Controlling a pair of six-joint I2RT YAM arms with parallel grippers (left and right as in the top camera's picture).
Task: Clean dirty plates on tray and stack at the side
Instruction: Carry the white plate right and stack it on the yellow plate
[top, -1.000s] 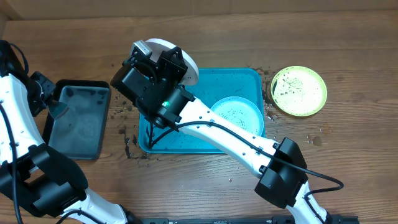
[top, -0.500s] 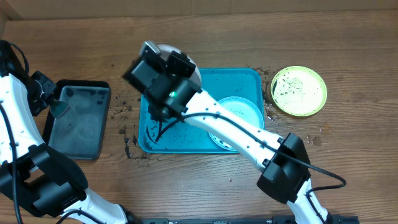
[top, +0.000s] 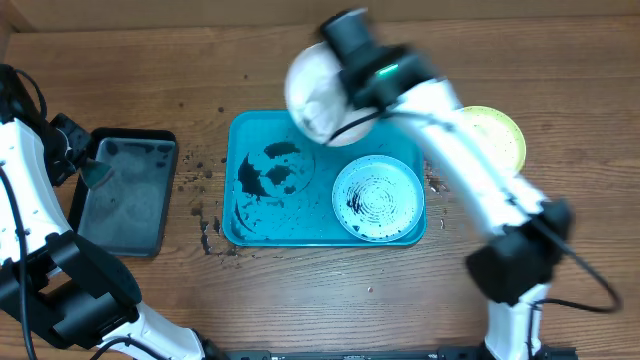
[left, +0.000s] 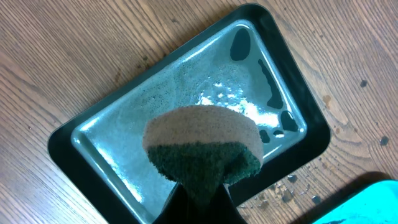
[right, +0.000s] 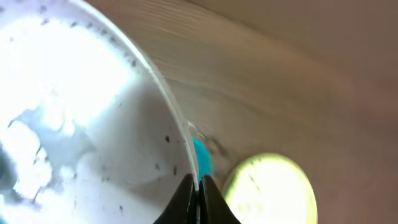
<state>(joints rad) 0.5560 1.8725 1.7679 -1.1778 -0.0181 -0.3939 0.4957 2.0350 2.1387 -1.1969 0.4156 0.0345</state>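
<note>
At the left of the overhead view my left gripper (left: 200, 186) is closed on the sponge (left: 202, 146), green scouring face toward the lens, hanging over the wet black tray (left: 62, 146) and clear of its floor. No plate is near it, so by my reckoning the scrubbing is not under way here.

Further right, the turquoise tray (top: 232, 180) carries flat, dark wet patches on the left half of its floor. The light blue plate (top: 377, 198) lies flat in the right half, black specks on it, not yet wiped.

Above the tray's upper edge my right gripper (right: 198, 186) pinches the rim of the white plate (top: 320, 95), jaws nearly together on the thin edge. The plate is in the air and tilted, and motion blurs it. My wrist view shows many specks and a large grey patch on it.

At the far right the lime-green plate (top: 500, 135) lies on the table beside the tray, half hidden by my arm. I cannot tell how dirty it is.

I see no stack anywhere. I judge the job to be partway: one plate is in hand, one is waiting in the tray and one is already set aside at the right.
</note>
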